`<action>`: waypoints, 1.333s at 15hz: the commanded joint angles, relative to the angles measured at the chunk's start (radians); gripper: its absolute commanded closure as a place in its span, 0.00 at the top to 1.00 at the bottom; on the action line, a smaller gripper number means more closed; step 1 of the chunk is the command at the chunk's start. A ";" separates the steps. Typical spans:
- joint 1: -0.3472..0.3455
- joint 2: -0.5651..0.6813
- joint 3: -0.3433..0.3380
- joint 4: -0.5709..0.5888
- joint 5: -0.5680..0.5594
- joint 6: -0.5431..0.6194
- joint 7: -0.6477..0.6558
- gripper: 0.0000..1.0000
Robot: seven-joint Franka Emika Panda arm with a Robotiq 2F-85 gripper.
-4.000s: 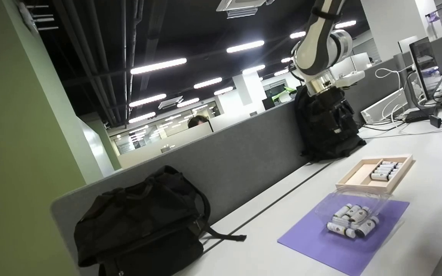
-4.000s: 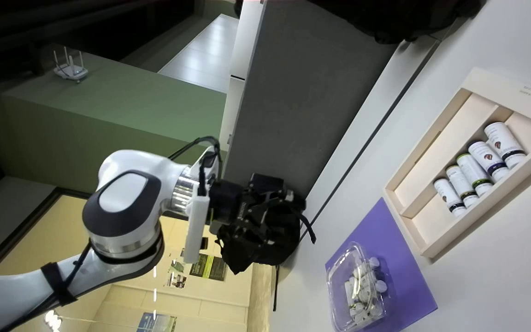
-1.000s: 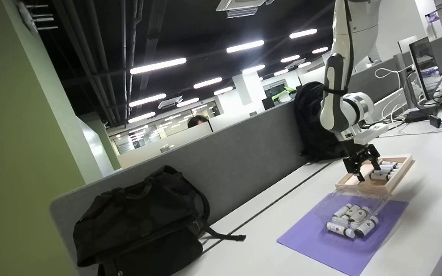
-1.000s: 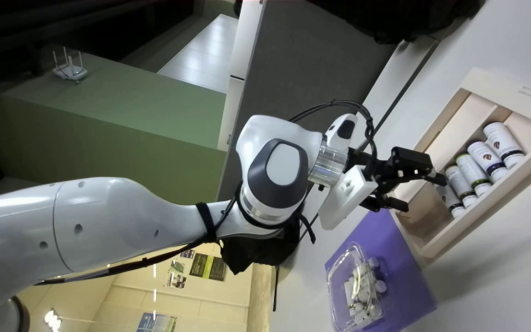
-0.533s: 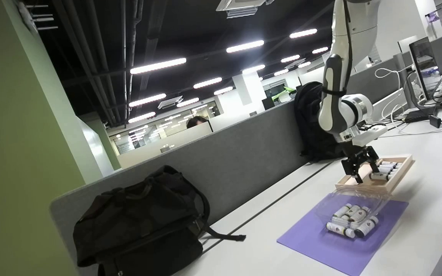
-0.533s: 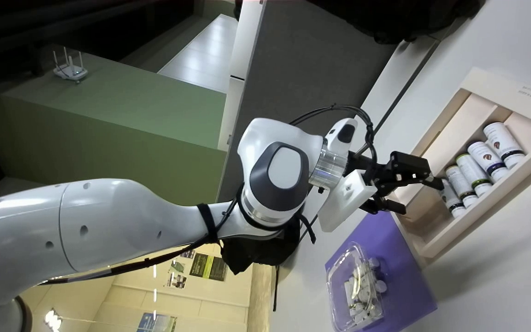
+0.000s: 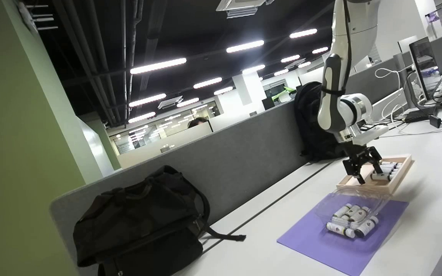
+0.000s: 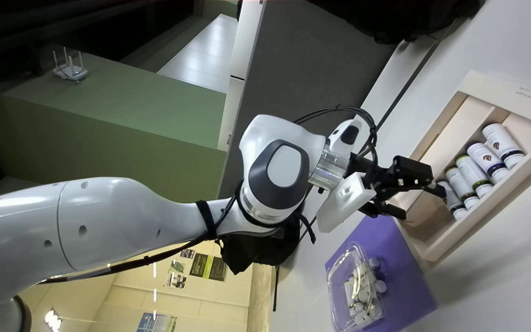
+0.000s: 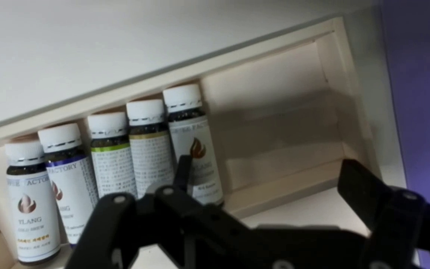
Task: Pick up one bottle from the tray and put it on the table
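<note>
The light wood tray (image 7: 401,173) stands on the pale table (image 7: 432,214); it also shows in an exterior view (image 8: 500,191) and the wrist view (image 9: 245,56). Several white-labelled, white-capped bottles lie in a row in one compartment. The end bottle (image 9: 196,138) has a flame mark and shows in both exterior views (image 7: 380,176) (image 8: 451,196). My gripper (image 9: 267,166) is open and empty, low over the tray in both exterior views (image 7: 370,176) (image 8: 423,203). One finger overlaps the end bottle's lower part; contact is unclear. The other finger is over the tray's bottle-free end.
A purple mat (image 7: 301,237) lies beside the tray. A clear plastic box (image 8: 334,295) with several bottles stands on it. A grey partition (image 7: 251,149) edges the table, with black backpacks (image 7: 140,226) against it. A monitor (image 7: 424,69) and cables stand farther along.
Over four seconds my arm has come down from in front of a backpack to the tray, its fingers now in plain view and open. In the last half second the tray has shifted very slightly.
</note>
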 commanded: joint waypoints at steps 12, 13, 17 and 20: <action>-0.201 -0.028 0.161 -0.015 0.275 -0.121 -0.219 1.00; -0.214 -0.035 0.167 -0.014 0.304 -0.148 -0.243 1.00; -0.208 -0.095 0.131 -0.020 0.324 -0.259 -0.267 1.00; -0.176 -0.127 0.082 -0.031 0.293 -0.248 -0.255 1.00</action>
